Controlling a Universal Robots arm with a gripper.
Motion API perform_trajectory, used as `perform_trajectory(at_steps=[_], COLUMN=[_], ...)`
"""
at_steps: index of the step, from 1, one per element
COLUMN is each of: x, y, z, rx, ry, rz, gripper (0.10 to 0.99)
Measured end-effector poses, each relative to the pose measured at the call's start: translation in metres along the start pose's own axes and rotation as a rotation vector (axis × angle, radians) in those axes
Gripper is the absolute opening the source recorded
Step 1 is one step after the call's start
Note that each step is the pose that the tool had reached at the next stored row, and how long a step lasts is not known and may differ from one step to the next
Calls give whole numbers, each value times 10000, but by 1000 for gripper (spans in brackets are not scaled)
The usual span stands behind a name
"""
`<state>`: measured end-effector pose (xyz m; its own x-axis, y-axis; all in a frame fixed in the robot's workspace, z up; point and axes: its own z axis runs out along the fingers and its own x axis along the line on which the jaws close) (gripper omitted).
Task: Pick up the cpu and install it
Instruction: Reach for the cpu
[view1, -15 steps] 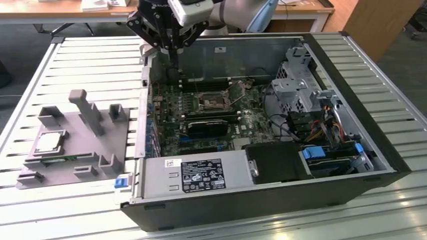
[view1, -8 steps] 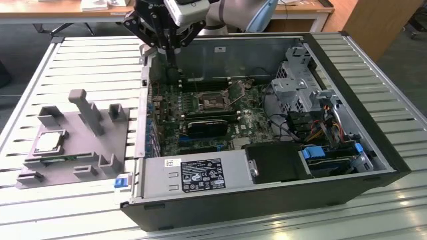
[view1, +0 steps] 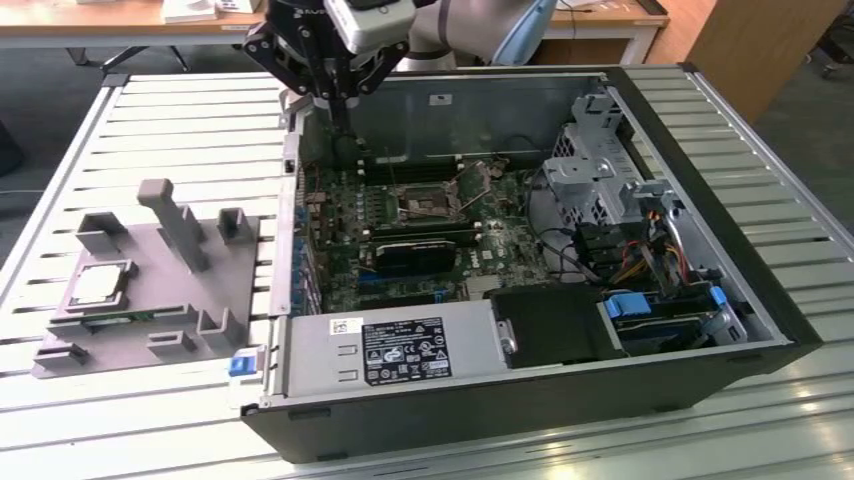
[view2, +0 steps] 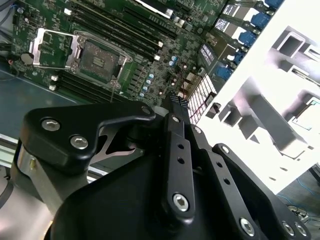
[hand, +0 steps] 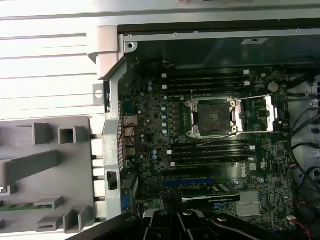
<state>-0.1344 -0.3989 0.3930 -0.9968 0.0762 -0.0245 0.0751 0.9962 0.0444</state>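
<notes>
Barely begun, judging by how things lie. No pickup made: gripper (view1: 336, 112) drawn narrow, fingertips together, holding nothing. Hanging above the rear wall of the computer case (view1: 534, 400), near the corner toward the exterior view's left.

Outside the case, off its side on the exterior view's left and well apart from the gripper: the cpu (view1: 100, 285). Resting flat on a grey plastic stand (view1: 174, 250), on the part of that stand farthest from the case, just beside a low upright block.

Inside the case, near the middle of the green board (view1: 400, 250): the socket (view1: 427, 205). Clearest in the first wrist view, socket (hand: 212, 117) with its metal frame swung open to one side and nothing seated within; same reading in the second wrist view, socket (view2: 97, 60) bare and uncovered. Ready to receive, apparently, but unfilled.

Done so far, as far as can be told: opening of the socket only. Left: the whole of the handling, both the lifting off the stand and the seating inside the case.

As for looks: a small flat square, pale silver-grey and slightly shiny on top, edged by a thin darker rim. Lying level, metal face up, sides roughly in line with the stand's edges. Too small here to make out any marking or the corner notch.
</notes>
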Motion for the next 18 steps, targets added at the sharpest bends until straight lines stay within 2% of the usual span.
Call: perform_trajectory(at_steps=[18], x=[68], y=[-5], z=[4], rx=[1], ry=[0], rz=[0], gripper=[106])
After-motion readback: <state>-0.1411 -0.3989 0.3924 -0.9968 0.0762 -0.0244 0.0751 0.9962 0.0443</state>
